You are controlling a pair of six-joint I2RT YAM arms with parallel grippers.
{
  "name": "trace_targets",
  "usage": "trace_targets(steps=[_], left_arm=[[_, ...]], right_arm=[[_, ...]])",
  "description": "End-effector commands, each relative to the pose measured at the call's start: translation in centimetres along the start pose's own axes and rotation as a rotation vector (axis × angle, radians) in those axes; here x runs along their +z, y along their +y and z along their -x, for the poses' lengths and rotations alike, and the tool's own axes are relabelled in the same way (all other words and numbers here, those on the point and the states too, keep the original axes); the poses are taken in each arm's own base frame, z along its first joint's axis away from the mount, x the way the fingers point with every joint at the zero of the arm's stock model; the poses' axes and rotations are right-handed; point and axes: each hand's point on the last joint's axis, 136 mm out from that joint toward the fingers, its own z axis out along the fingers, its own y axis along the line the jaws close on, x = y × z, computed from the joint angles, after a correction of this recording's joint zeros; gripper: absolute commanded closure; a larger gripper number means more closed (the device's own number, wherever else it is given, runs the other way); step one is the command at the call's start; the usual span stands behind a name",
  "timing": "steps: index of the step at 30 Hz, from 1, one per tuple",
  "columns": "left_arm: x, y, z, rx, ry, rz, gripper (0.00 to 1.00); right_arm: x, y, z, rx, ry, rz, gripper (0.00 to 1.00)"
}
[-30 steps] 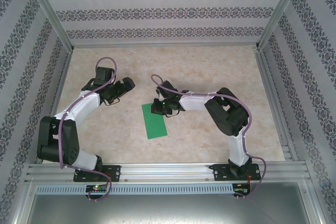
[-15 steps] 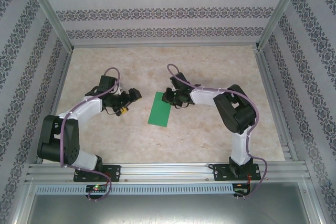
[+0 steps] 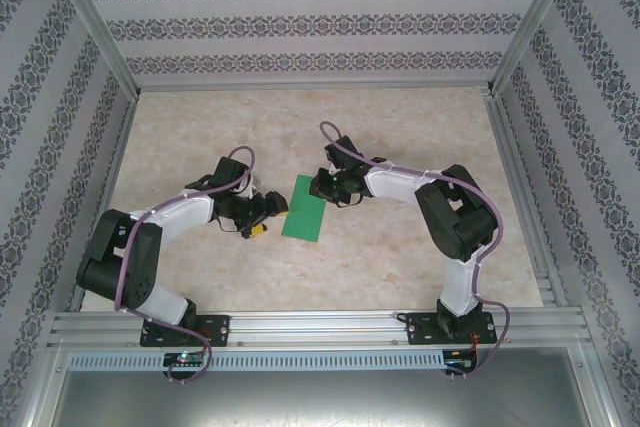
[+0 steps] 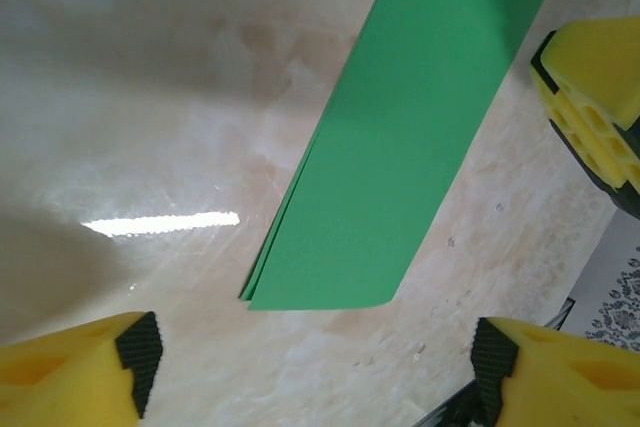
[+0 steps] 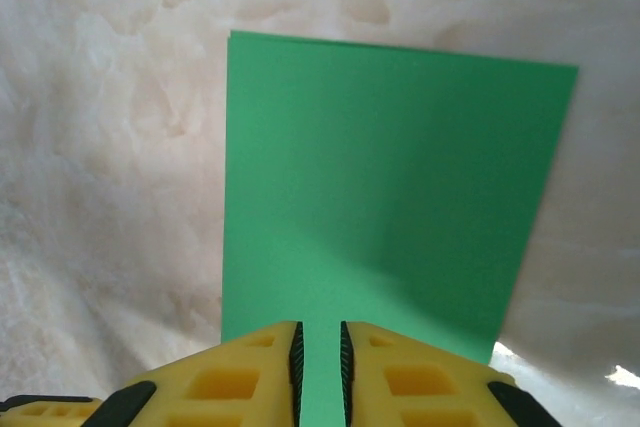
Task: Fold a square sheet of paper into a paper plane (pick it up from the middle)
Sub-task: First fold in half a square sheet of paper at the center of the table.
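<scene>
While both arms bend inward, left tool (image 3: 270, 215) and right tool (image 5: 320, 352) flank paper (image 3: 303, 215).

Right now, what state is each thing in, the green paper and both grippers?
green paper: folded in half into a two-layer rectangle, not yet a dart shape.
left gripper: open wide, its fingers either side of the paper's end, not touching it.
right gripper: jaws nearly together with a slim gap, at the paper's other end; whether it grips is unclear.
</scene>
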Motion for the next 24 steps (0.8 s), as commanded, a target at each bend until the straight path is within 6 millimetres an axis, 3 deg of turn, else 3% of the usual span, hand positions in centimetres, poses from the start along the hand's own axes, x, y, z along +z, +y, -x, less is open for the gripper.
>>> trace_targets(steps=[1, 6, 10, 14, 24], left_arm=[[0.4, -0.9, -0.2, 0.009, 0.022, -0.015, 0.22], [1.0, -0.9, -0.5, 0.018, 0.05, 0.003, 0.25], [1.6, -1.0, -0.5, 0.02, 0.065, 0.004, 0.26], [2.3, -1.4, -0.4, 0.029, 0.077, 0.002, 0.31], [2.6, -1.5, -0.6, 0.038, 0.099, 0.015, 0.32]], right_arm=[[-0.9, 0.5, -2.5, -0.003, 0.067, 0.014, 0.8], [-0.9, 0.4, -5.4, 0.037, 0.138, 0.035, 0.8], [-1.3, 0.4, -6.6, 0.047, 0.152, 0.048, 0.8], [-1.6, -0.2, -7.2, 0.056, 0.157, 0.038, 0.79], [-0.3, -2.2, -7.6, 0.09, 0.183, -0.004, 0.79]])
